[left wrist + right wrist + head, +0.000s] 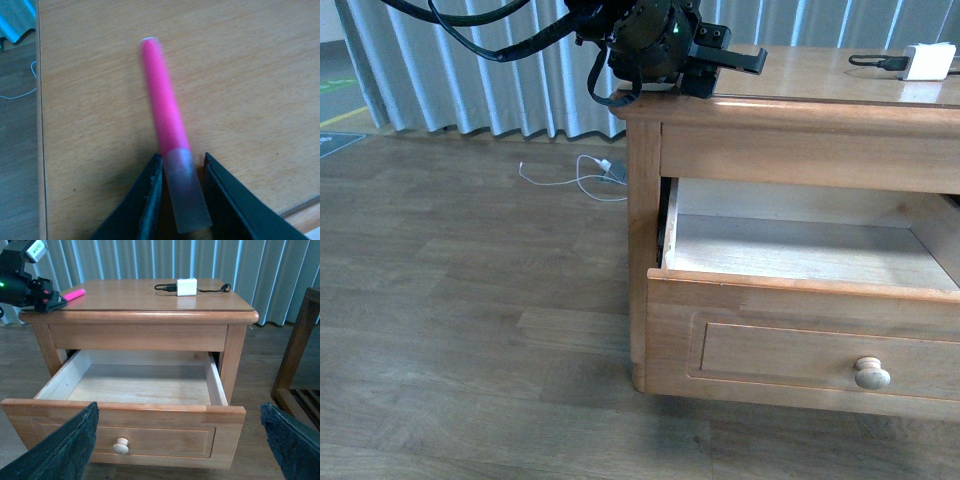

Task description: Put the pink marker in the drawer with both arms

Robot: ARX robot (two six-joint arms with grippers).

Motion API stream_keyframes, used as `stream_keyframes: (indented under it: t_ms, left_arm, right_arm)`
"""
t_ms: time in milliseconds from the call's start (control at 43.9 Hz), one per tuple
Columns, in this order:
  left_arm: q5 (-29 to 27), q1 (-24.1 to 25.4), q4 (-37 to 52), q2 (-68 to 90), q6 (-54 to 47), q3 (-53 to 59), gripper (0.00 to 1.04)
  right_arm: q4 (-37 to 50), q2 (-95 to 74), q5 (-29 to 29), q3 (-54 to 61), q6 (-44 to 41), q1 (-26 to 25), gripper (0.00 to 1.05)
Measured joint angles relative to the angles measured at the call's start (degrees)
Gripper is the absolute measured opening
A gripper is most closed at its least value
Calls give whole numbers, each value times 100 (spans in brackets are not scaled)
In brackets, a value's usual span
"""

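The pink marker [165, 105] lies flat on the cabinet top, its pale frosted cap end between the fingers of my left gripper [183, 162], which is open around it. In the right wrist view the marker [74, 294] shows at the top's left corner beside the left arm [22, 287]. The drawer [125, 390] stands pulled out, its pale inside bare, its round knob [120, 445] on the front panel. My right gripper [177, 415] hangs open in front of the drawer, apart from it. In the front view the left arm [660, 45] rests over the cabinet's corner above the open drawer [800, 255].
A white charger block [187, 287] with a black cable lies on the cabinet top. A white cable [585, 175] trails on the wooden floor by the curtain. Another wooden piece of furniture [300, 355] stands to the cabinet's right.
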State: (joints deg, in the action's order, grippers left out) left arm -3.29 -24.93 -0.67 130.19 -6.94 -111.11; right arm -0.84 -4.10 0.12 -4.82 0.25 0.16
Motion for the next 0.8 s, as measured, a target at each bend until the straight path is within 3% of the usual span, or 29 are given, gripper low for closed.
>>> stream_keyframes:
  t_ms: [137, 432, 796]
  left_arm:
    - [7, 7, -9, 0, -55, -4, 15]
    - [66, 28, 210, -55, -52, 153, 14]
    - [977, -26, 1191, -1714, -269, 2181, 14]
  right_arm:
    - [0, 0, 0, 0, 0, 0, 96]
    - [0, 0, 0, 0, 0, 0, 96]
    - [0, 0, 0, 0, 0, 0, 96]
